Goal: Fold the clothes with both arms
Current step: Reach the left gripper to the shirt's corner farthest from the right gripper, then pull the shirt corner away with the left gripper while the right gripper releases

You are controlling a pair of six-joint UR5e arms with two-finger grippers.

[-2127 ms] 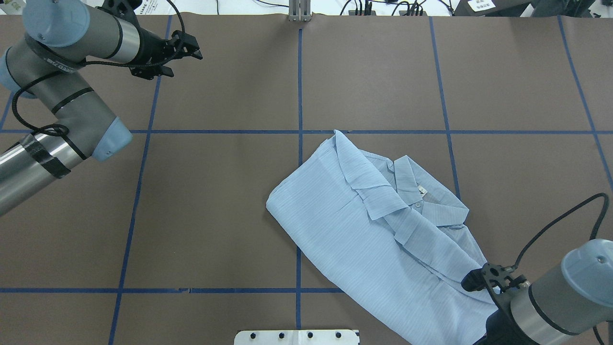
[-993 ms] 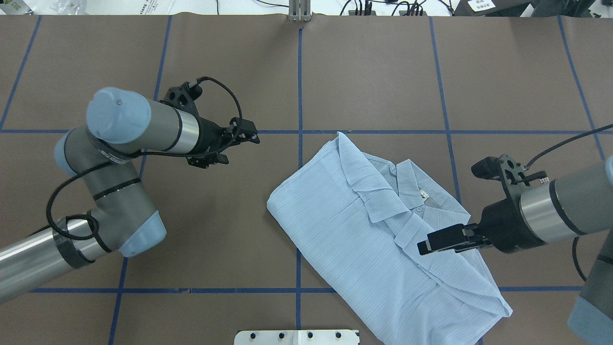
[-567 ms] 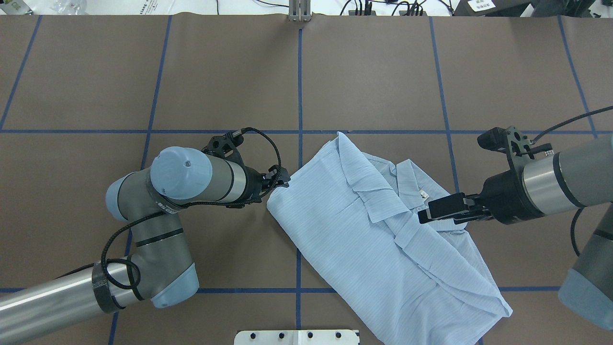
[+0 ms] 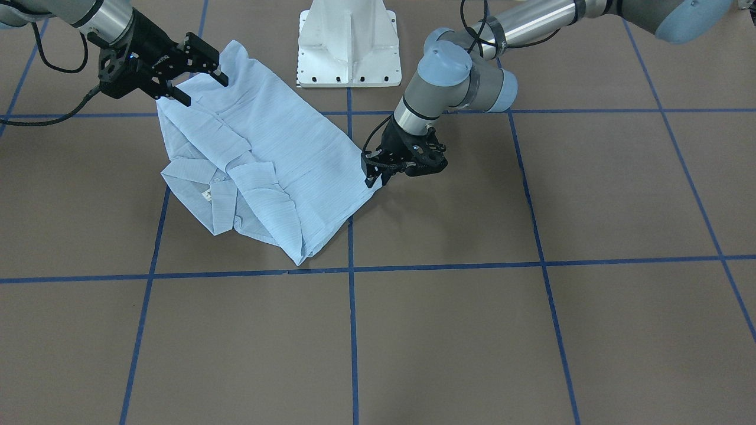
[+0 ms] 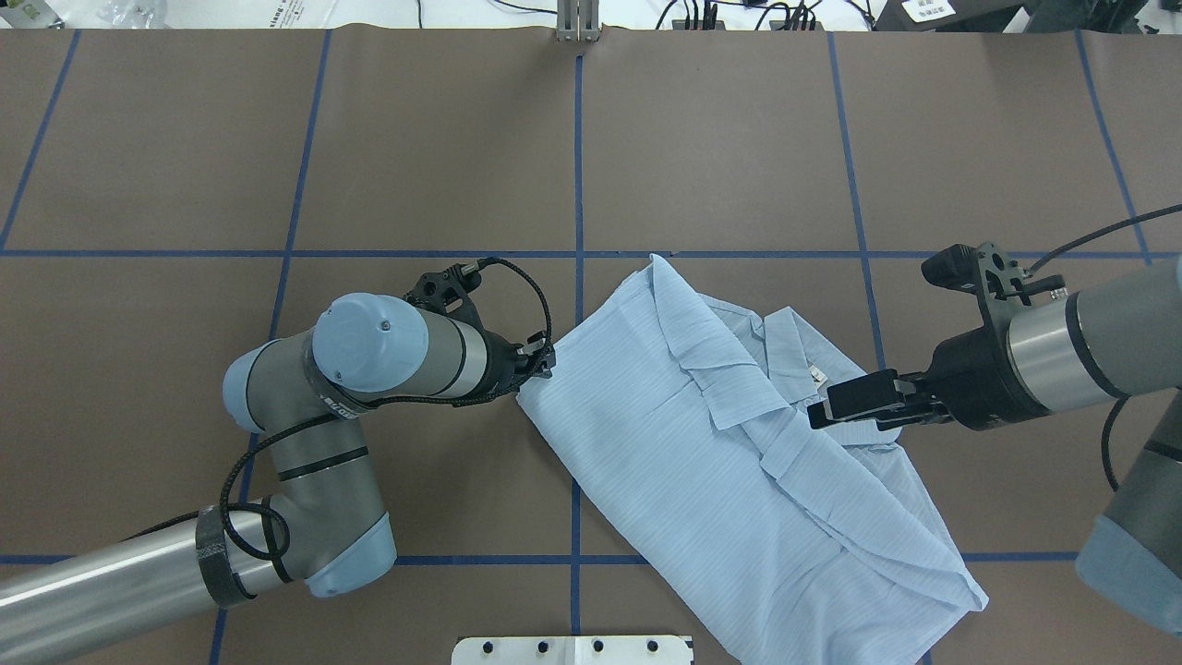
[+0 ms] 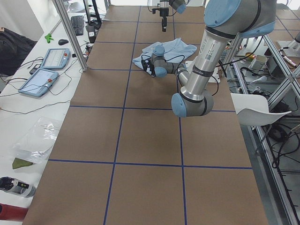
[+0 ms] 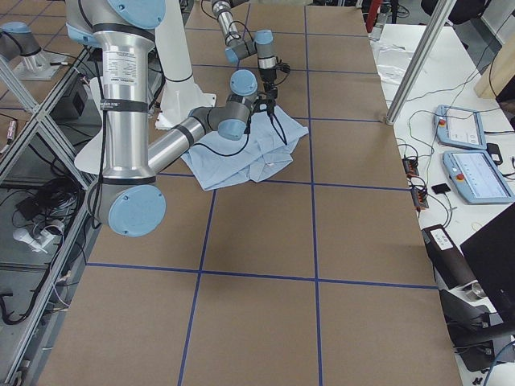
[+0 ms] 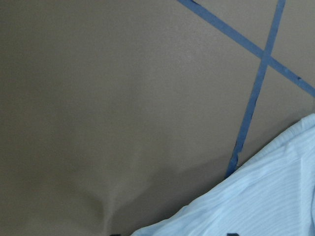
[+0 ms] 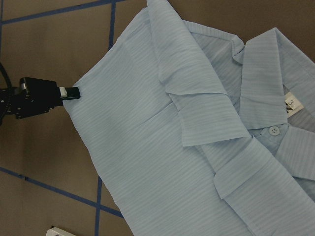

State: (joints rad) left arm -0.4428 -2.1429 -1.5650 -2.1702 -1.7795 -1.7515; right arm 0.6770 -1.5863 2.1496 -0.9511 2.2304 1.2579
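Left claw (image 5: 543, 362) at shirt (image 5: 665, 443) corner (touching)

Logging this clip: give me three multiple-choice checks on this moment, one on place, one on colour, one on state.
1. Where is the left gripper? A. at the shirt's edge B. over the shirt's middle C. off the table
2. What colour are the tape lines on the table? A. red B. blue C. yellow
3. How do the right gripper's jaws stand? A. clamped on cloth B. hidden C. spread apart
Answers: 1 A, its tip meets the shirt's corner; 2 B, blue grid on brown; 3 C, the front-facing view shows a gap between its fingers.
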